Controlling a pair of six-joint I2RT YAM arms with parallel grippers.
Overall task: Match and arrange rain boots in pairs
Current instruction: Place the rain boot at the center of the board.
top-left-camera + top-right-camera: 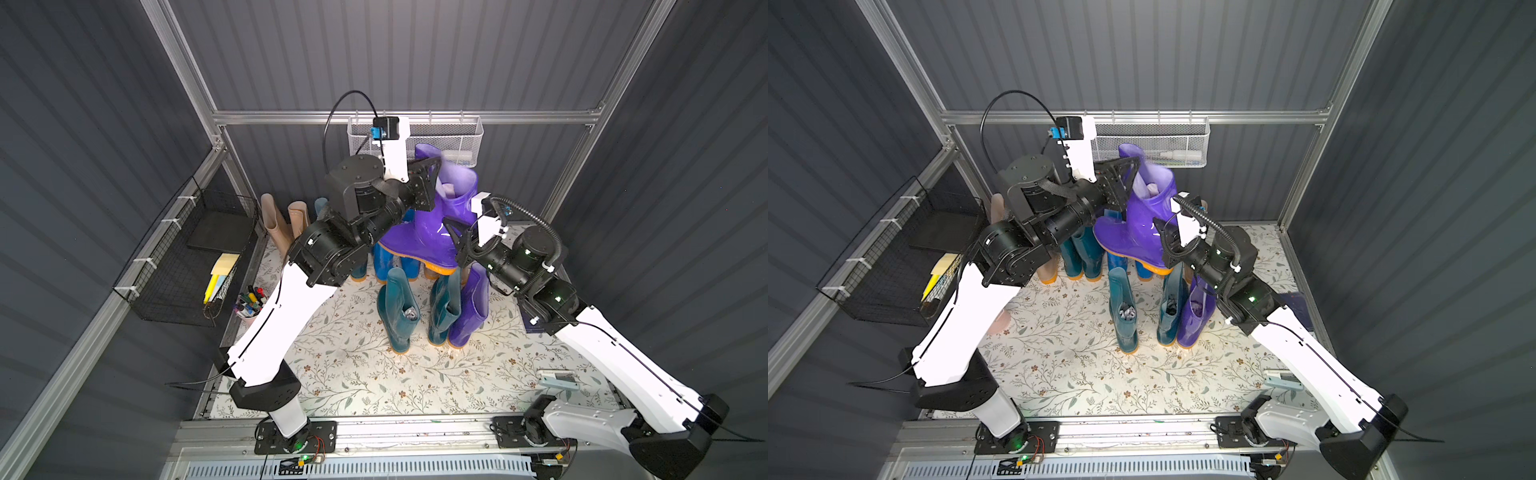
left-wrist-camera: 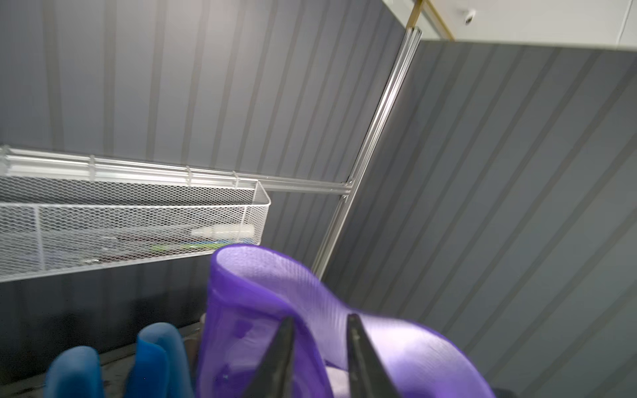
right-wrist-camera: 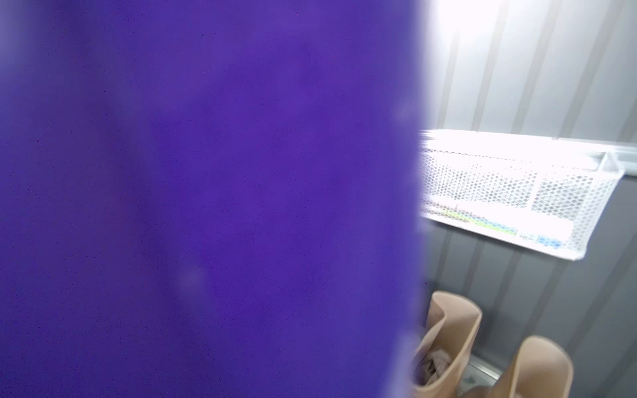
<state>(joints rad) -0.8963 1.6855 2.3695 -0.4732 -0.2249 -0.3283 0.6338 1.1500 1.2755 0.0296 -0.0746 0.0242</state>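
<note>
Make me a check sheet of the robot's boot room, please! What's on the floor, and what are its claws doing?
Surface: flowery mat, lying flat.
Job's things: one purple boot is lifted between the arms. Its twin stands beside teal boots. Blue boots and beige boots stand at the back.
Clutter: cup of pens; small white gadget near the front.
Grippers: left gripper jaws apart around the lifted boot's rim; right gripper shut on its heel side.
Cables: black cable loops above the left wrist; ribbed hose on the right arm.
Surroundings: white mesh basket on the back rail; black wire basket on a side wall.
</note>
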